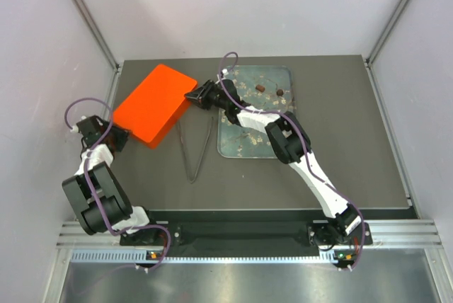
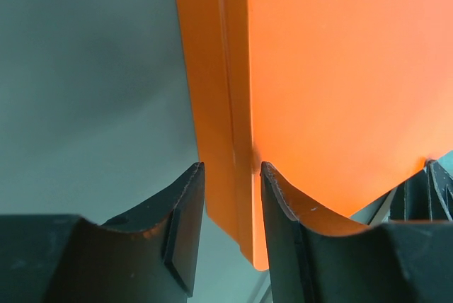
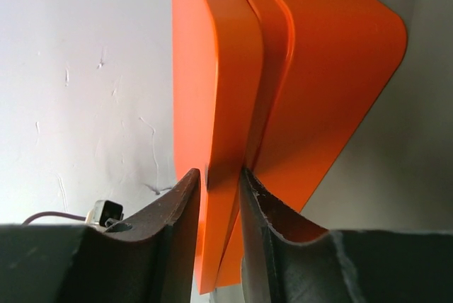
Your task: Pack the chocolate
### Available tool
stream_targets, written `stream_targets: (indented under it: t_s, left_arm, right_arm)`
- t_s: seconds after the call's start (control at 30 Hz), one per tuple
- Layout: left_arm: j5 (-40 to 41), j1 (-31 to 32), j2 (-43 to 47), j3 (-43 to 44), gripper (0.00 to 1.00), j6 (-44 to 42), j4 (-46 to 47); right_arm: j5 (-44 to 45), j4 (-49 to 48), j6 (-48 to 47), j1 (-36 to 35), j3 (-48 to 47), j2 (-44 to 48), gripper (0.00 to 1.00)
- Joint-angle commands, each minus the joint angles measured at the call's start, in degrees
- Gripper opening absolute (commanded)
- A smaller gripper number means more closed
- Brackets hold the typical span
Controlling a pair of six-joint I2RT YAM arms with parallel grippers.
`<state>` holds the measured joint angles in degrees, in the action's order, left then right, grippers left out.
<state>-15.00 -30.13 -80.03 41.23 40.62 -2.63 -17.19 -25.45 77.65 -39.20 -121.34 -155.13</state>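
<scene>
Two small brown pieces of chocolate [image 1: 260,88] [image 1: 280,92] lie at the far end of the glassy printed tray [image 1: 239,146]. An orange box [image 1: 152,103] sits tilted left of the tray. My left gripper [image 1: 124,135] [image 2: 230,168] is at the box's near-left edge, and its jaws are shut on the orange rim [image 2: 223,140]. My right gripper [image 1: 192,96] [image 3: 221,173] is at the box's right corner. It is closed on one orange slab [image 3: 212,105], and its right finger sits in the seam beside the other slab [image 3: 325,69]. The inside of the box is hidden.
Metal tongs [image 1: 198,151] lie on the dark table between the box and the tray, pointing away from me. The right arm [image 1: 283,136] stretches across the tray's left half. Pale walls stand close on both sides, and the table's near edge runs just ahead of the arm bases.
</scene>
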Motion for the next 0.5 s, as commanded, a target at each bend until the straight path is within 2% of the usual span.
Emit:
stream_targets:
  t_s: [0.0,0.47]
  left_arm:
    - [-0.90,-0.19,0.40,2.27,0.42,0.51,4.30]
    - [-1.52,-0.19,-0.13,3.42,0.41,1.04,5.45]
  right_arm:
    - [0.75,-5.48,-0.13,0.00,-4.17,-0.09,0.29]
    - [0.84,-3.91,-0.57,0.18,-4.08,0.27,0.33]
